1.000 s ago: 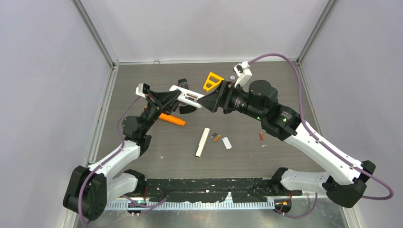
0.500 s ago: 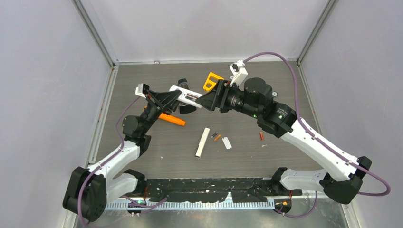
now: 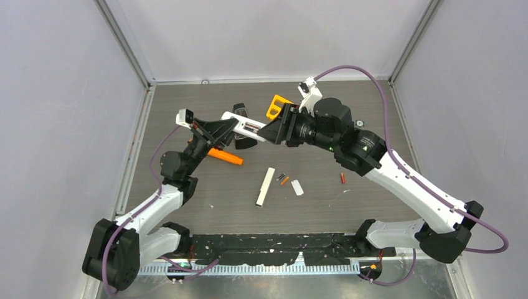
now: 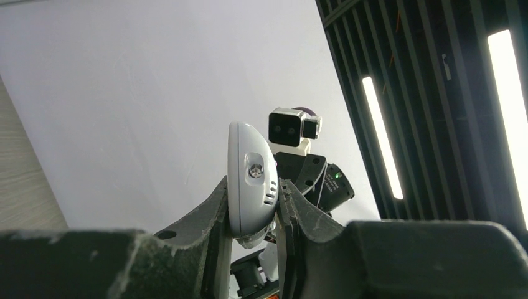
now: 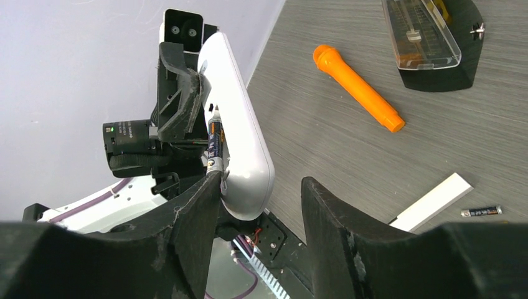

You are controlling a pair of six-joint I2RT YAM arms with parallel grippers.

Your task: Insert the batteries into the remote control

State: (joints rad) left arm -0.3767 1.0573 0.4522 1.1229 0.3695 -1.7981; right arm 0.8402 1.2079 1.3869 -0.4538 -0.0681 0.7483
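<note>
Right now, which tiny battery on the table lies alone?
The thin red battery, off to the right; the dark grey battery and orange battery lie together.

The clear-lidded black box (image 5: 429, 50) is being cut off by the right wrist view's top edge; the flat white strip's (image 5: 436, 198) lower-left end is being hidden behind the right gripper (image 5: 261, 187).

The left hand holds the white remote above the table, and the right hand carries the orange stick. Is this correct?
Not fully. The orange stick lies on the table, not in the right hand, as the right wrist view shows. The left hand does hold the white remote above the table.
</note>
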